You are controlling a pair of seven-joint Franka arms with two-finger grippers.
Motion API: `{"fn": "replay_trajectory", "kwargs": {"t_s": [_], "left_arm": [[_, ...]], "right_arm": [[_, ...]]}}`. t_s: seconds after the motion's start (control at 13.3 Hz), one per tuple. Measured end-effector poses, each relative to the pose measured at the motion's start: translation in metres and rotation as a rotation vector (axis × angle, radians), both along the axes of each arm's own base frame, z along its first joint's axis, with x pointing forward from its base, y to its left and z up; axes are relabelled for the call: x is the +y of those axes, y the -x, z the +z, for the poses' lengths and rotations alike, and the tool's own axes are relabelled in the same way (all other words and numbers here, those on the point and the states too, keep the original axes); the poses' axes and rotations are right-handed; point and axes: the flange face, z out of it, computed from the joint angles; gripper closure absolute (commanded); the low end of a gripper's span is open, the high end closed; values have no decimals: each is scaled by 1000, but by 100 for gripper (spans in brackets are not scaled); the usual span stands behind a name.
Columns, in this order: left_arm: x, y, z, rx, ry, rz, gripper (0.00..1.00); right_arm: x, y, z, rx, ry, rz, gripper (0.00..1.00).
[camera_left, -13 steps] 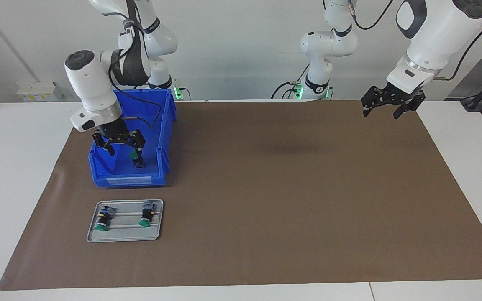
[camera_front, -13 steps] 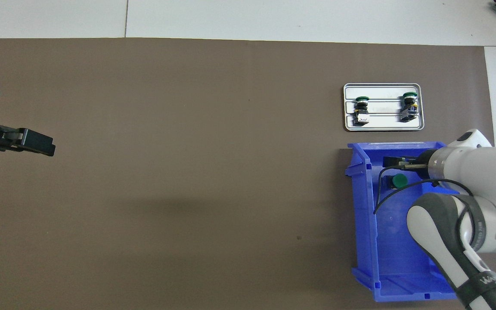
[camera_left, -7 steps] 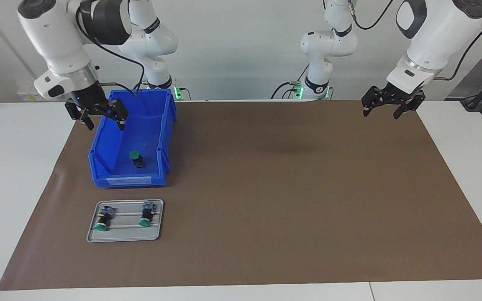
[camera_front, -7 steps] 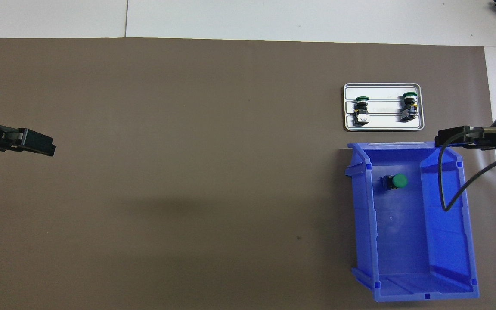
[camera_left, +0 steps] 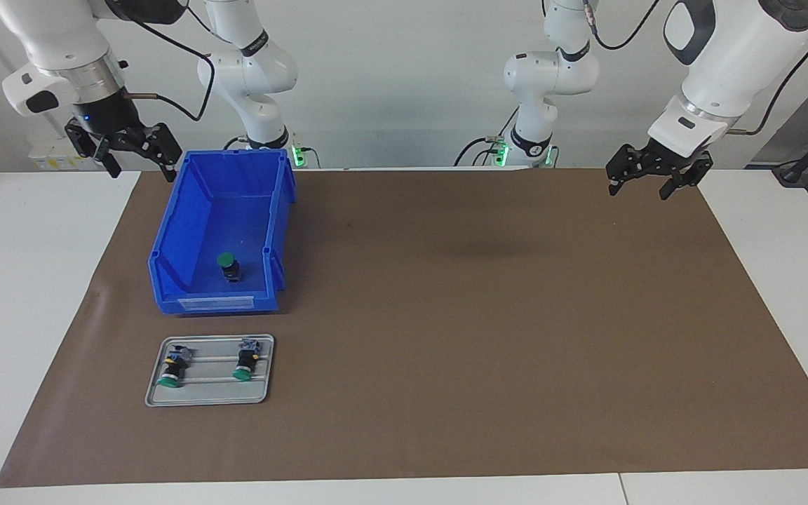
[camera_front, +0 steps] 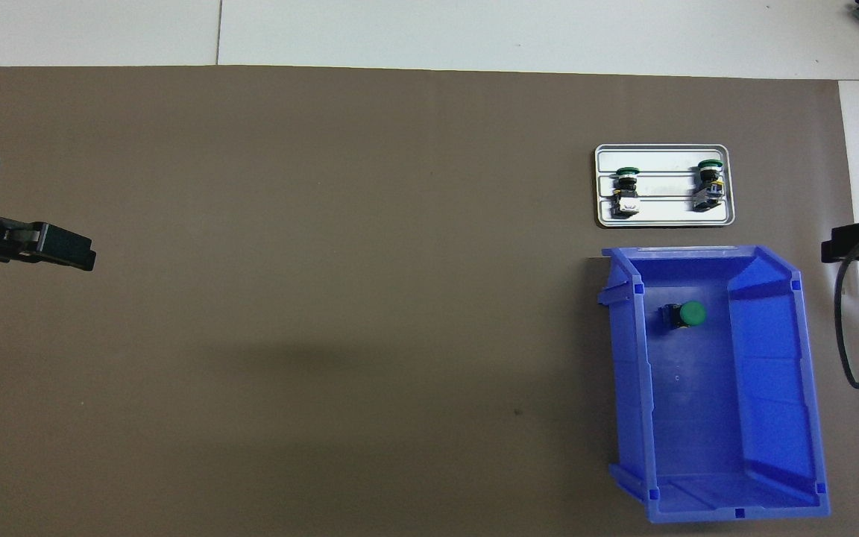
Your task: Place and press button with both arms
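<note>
At the right arm's end of the table, a green-capped button (camera_left: 227, 265) was seen lying alone in a blue bin (camera_left: 274, 210), near the bin's wall farthest from the robots. Two more buttons (camera_left: 243, 367) were lined up on a grey tray (camera_left: 207, 398), just beside the bin and farther from the robots. The right gripper (camera_left: 127, 151) was held high, off the bin's corner, jaws open and empty. The left gripper (camera_left: 656, 172) was waiting over the mat's edge at its own end, jaws likewise open. To fetch the button well, a straight descent inside the bin's walls would be needed, with the fingers closed across the black body below the cap.
</note>
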Motion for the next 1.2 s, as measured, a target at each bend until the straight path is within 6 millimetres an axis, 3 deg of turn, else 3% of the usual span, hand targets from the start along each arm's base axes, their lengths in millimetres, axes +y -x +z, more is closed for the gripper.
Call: {"fn": "replay_trajectory", "kwargs": {"t_s": [1.2], "left_arm": [[0,0,0,0,0,0,0]], "right_arm": [[12,1,-13,74,-6,62,0]]}}
